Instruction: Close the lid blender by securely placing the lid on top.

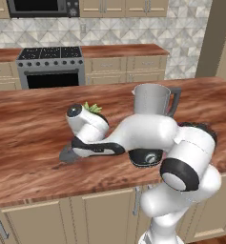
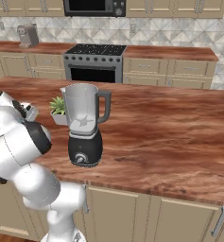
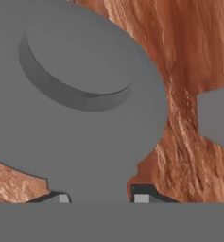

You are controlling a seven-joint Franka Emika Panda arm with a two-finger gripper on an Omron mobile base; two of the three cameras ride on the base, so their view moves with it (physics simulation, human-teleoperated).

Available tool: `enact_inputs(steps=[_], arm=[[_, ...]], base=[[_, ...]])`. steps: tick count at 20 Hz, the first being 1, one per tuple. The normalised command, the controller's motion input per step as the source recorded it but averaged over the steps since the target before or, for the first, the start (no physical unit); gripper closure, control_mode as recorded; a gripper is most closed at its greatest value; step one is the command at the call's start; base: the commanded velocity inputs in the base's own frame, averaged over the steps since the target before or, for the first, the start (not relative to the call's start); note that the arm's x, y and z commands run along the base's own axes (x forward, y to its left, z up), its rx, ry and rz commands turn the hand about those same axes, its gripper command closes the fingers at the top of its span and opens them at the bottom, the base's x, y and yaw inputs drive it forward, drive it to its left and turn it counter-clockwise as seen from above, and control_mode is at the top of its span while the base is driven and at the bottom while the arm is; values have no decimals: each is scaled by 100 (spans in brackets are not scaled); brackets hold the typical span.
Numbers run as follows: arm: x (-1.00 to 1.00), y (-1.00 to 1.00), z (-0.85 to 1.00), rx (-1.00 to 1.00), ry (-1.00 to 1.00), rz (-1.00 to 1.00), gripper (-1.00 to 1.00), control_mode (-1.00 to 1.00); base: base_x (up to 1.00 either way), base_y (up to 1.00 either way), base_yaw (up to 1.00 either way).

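Grey, the lid (image 3: 85,94) is up off the wooden counter (image 3: 189,61), its side tab between the gripper (image 3: 101,198)'s spread fingertips.

Lid (image 3: 80,108) above the tabletop (image 3: 179,61), directly ahead of the fingers (image 3: 141,198), its side tab reaching back into the gap between the two tips. Tips standing either side of that tab, close to its edges; contact not clear. Raised knob of the lid further out from the fingers, beyond the tab. Blender (image 1: 152,119) upright on the same tabletop, off to one side of the fingers and apart from the lid, jar mouth uncovered. Small potted plant (image 2: 59,109) just beside the blender, between blender and arm.
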Motion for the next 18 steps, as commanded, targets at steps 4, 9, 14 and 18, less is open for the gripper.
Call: enact_inputs(steps=[4,9,14,18], arm=[[-22,-4,100,9,-37,12,100,-100],[-12,-7,100,15,-35,14,100,-100],[-11,-26,100,22,-17,11,100,-100],[-8,-51,100,18,-6,6,100,-100]], base=[[0,0,0],[0,0,0],[0,0,0],[0,0,0]])
